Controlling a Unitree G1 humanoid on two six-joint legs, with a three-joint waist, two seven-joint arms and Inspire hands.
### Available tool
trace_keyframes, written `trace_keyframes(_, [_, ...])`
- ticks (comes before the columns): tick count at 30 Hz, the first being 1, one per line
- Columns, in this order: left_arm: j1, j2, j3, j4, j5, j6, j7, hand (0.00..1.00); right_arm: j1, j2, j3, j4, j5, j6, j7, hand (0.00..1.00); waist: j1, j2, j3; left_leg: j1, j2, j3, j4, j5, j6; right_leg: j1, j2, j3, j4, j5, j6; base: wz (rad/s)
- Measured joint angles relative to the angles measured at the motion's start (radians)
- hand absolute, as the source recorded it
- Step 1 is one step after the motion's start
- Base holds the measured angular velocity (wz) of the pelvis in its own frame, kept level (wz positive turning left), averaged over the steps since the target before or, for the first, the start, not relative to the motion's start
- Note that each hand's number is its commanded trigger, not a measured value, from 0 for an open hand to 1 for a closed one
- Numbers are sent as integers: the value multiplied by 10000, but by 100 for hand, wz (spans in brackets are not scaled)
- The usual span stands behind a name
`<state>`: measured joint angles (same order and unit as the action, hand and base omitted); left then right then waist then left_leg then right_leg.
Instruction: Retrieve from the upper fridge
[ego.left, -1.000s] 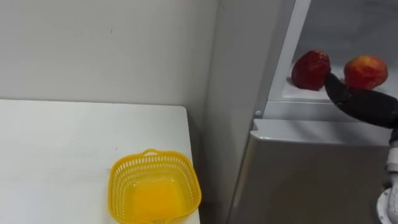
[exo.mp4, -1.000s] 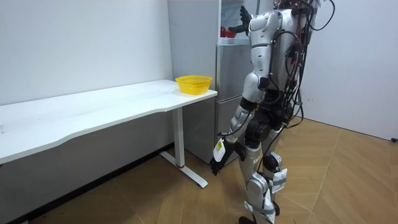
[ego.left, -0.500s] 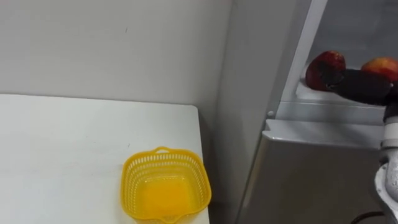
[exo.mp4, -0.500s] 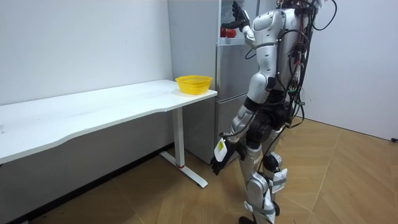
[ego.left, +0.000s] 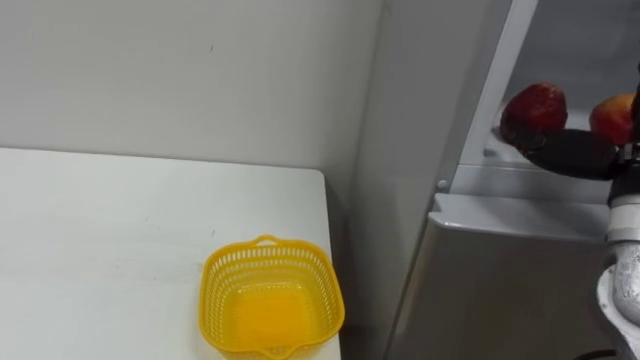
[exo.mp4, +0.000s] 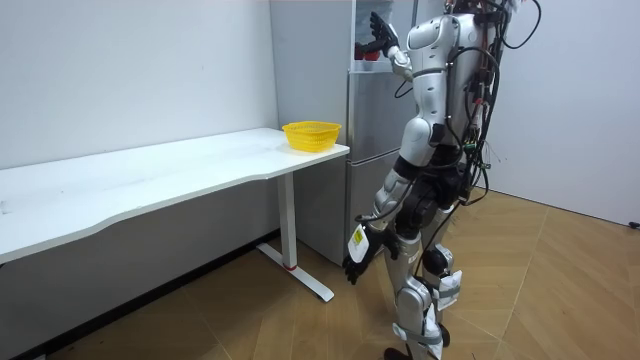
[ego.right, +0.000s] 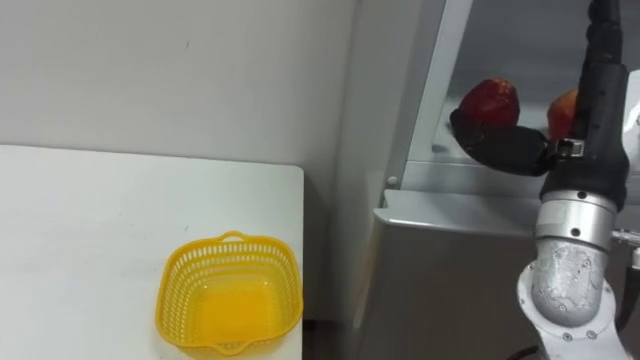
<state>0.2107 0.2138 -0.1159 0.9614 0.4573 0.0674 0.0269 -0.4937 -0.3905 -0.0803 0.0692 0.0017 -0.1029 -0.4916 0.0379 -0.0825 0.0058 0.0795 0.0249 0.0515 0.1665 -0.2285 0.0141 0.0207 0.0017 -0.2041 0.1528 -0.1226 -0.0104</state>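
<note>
Up in the open top compartment of the fridge (ego.right: 450, 270), at the frame's upper right, a dark red apple (ego.right: 488, 103) sits near the shelf's front edge. An orange-red fruit (ego.right: 563, 112) is just beside it. The right hand (ego.right: 495, 147) reaches in tilted up, fingers stretched out and uncurled, the thumb at the apple's lower front; its arm rises from the lower right. In the room view the left hand (exo.mp4: 356, 265) hangs by the thigh, its state impossible to tell. At lower left a yellow plastic basket (ego.left: 212, 300) stands on the white table (ego.left: 100, 250).
</note>
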Motion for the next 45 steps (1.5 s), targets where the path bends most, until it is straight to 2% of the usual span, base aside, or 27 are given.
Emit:
trace_keyframes(8, [7, 6, 232, -177, 484, -2, -179, 0, -313, -433, 97, 578, 26, 65, 656, 0, -15, -92, 2, -9, 0, 0, 0, 0, 0, -7, 1, 11, 2, 0, 0, 0])
trace_keyframes(13, [-25, 17, 208, -211, 481, -3, -124, 0, -691, -484, 553, 1161, -54, 111, 1210, 0, -78, -142, 2, -4, 2, -3, 1, 1, -2, -3, 2, 6, 2, 1, -1, 0])
trace_keyframes(19, [-21, 72, 152, -206, 479, -4, -58, 0, -734, -638, 596, 1359, -53, 173, 1699, 0, -85, -221, 8, 12, 2, -3, -5, 1, -1, 8, 3, 16, 2, 1, -1, 0])
trace_keyframes(23, [-25, 80, 171, -202, 479, -4, 53, 0, -750, -789, 602, 1505, -309, 176, 1957, 0, -50, -300, 44, -2, 3, -2, -7, 1, -1, 5, 2, 16, 2, 1, -1, 0])
trace_keyframes(28, [-28, 151, 214, -203, 456, -4, 20, 0, -1200, -962, 603, 1966, -441, 197, 2269, 0, -40, -408, 58, -37, 5, 4, 1, 1, -1, -6, 4, 55, 4, 1, -1, 0])
trace_keyframes(32, [-61, 220, 212, -168, 447, -4, 4, 0, -1547, -1561, 1093, 2439, -74, 207, 2490, 0, -36, -507, 54, -12, 2, 0, 8, 1, -1, -8, -6, 5, 8, 1, -2, 0])
trace_keyframes(34, [-80, 267, 215, -166, 451, -5, 1, 0, -1723, -1739, 1293, 2685, -53, 208, 2563, 0, -21, -544, 37, -12, 7, 1, 9, 1, -2, -8, 0, 0, 8, 1, -3, 0])
trace_keyframes(45, [-277, 370, 214, -172, 454, -4, -6, 0, -1978, -1753, 1386, 3110, 64, 308, 2662, 0, -20, -570, 21, 8, 7, 7, 10, 1, -1, 3, 1, 4, 7, 3, -5, 0])
